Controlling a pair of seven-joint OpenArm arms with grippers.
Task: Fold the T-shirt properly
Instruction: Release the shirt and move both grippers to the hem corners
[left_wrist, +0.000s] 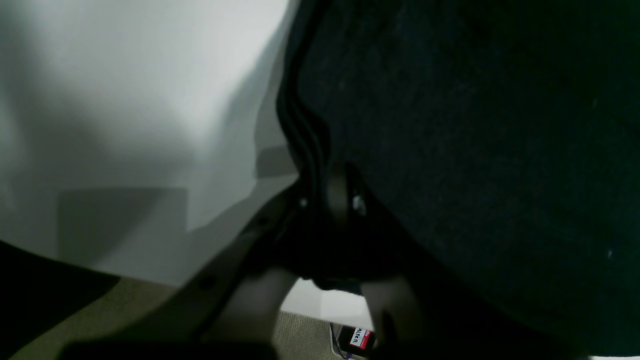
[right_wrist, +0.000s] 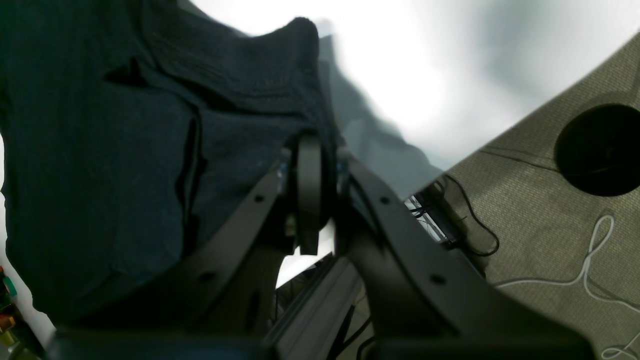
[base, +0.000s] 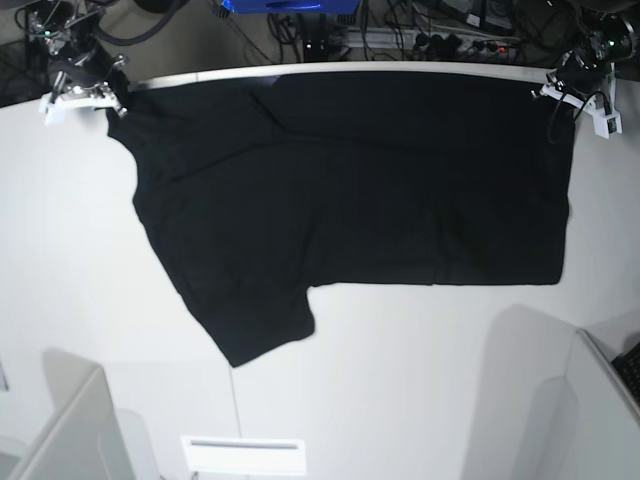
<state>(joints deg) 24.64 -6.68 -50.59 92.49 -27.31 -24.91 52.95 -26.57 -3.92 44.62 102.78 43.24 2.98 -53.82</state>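
Observation:
The black T-shirt (base: 350, 200) lies spread plain side up on the white table (base: 420, 370), with one sleeve (base: 250, 320) pointing toward the near edge. Its two far corners are lifted at the table's back edge. My right gripper (base: 112, 98) is shut on the far-left corner, and its wrist view shows dark cloth (right_wrist: 125, 150) pinched between the fingertips (right_wrist: 310, 165). On the far-right corner my left gripper (base: 550, 85) is shut too, with the cloth (left_wrist: 475, 150) bunched in its fingertips (left_wrist: 332, 197). No print shows.
Cables and equipment (base: 420, 30) crowd the space behind the table's far edge. Olive carpet (right_wrist: 550, 240) with loose cords lies below the right gripper. White partitions stand at the near-left (base: 70, 430) and near-right (base: 600, 400) corners. A slotted white plate (base: 243, 455) sits at the near edge.

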